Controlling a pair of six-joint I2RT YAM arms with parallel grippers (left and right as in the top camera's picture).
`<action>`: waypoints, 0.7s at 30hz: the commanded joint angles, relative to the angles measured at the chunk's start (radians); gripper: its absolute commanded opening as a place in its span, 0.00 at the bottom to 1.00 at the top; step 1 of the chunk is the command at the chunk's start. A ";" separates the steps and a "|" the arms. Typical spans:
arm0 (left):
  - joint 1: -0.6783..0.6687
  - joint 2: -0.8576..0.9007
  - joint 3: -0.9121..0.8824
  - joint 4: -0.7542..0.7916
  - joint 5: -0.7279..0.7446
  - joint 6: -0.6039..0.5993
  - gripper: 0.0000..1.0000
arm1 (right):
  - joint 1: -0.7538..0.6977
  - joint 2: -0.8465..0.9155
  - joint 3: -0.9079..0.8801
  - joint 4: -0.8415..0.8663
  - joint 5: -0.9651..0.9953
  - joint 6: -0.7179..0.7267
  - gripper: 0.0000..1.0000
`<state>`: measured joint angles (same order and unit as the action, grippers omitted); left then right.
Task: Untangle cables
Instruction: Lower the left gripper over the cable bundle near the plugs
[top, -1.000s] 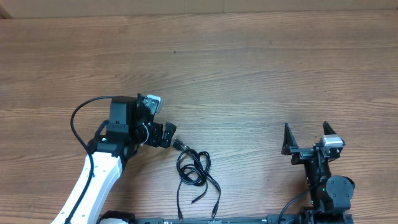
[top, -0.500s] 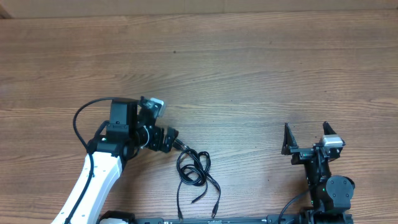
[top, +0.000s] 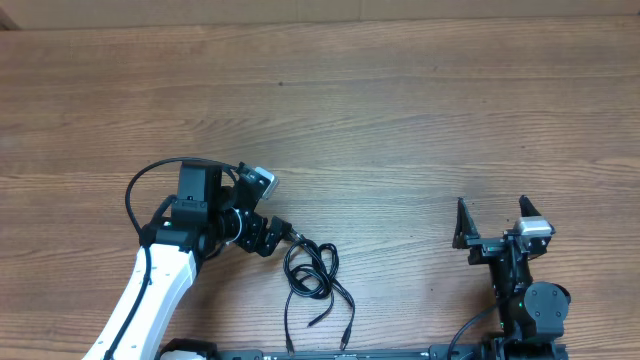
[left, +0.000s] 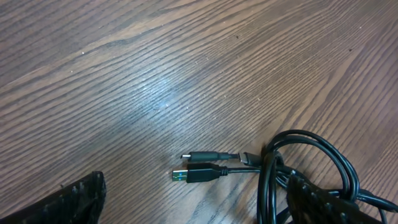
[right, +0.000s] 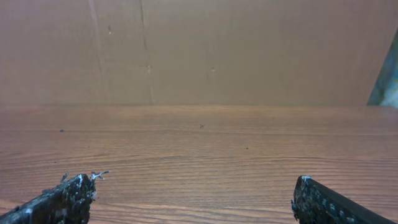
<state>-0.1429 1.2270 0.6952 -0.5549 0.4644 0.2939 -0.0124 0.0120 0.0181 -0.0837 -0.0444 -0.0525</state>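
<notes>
Several times crossing over themselves, lying on the table (top: 400, 120) near the robot's edge, left of centre: cables (top: 310, 275). Judging them light, limp, probably dragging neighbours along when pulled. Favouring the stiff plugs (left: 202, 173), sticking out clear of the loops, for pinching. Poising left gripper (top: 276, 232) just over them, jaws spread wide, gripping nothing. Resting right gripper (top: 491, 222) well apart, likewise spread, empty.

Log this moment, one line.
cables: tangled on table | left end effector: open, beside plugs | right end effector: open, apart from cables
</notes>
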 joint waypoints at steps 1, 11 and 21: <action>-0.005 0.003 0.023 -0.002 0.023 0.024 1.00 | -0.004 -0.008 -0.010 0.002 0.010 0.000 1.00; -0.005 0.003 0.023 -0.012 0.000 0.037 1.00 | -0.004 -0.008 -0.010 0.003 0.010 0.000 1.00; -0.011 0.003 0.022 -0.125 0.073 0.111 1.00 | -0.004 -0.008 -0.010 0.003 0.010 0.000 1.00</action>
<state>-0.1429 1.2270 0.6964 -0.6662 0.4957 0.3714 -0.0124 0.0120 0.0181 -0.0841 -0.0444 -0.0528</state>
